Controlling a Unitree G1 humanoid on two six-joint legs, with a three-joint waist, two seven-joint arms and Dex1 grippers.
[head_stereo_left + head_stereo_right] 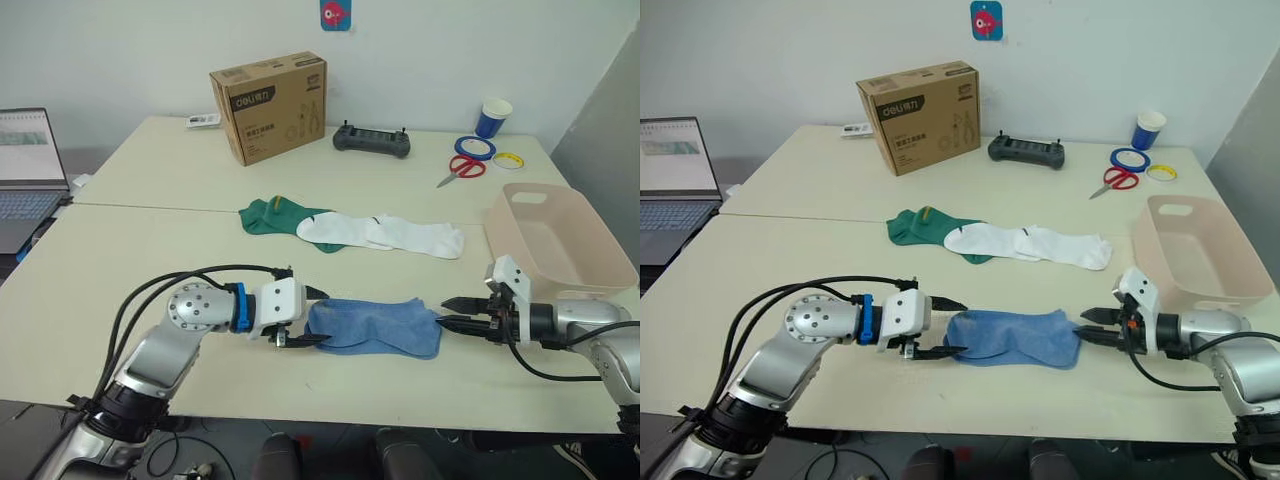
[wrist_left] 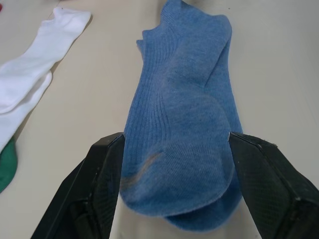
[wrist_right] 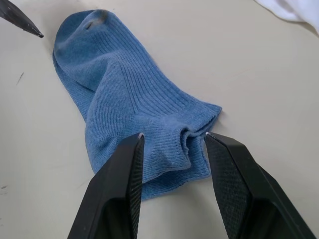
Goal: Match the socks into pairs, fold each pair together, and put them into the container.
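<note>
The table (image 1: pixel 150 290) is cream. Well beyond both grippers a brown cardboard box (image 1: pixel 268 106) is stood, with "deli" printed in white on a black patch; the smaller text can't be read. The pink-beige container (image 1: pixel 560 240) is sat just behind the right gripper (image 1: pixel 452 312). Between the two grippers the light blue socks (image 1: pixel 375 326) are laid flat, stacked as a pair. The left gripper (image 1: pixel 310 317) is spread wide around one end, nothing clamped. The right one is released too, its fingers either side of the cuff end. Further back, the white socks (image 1: pixel 385 234) are overlapped on a green sock (image 1: pixel 272 216).
</note>
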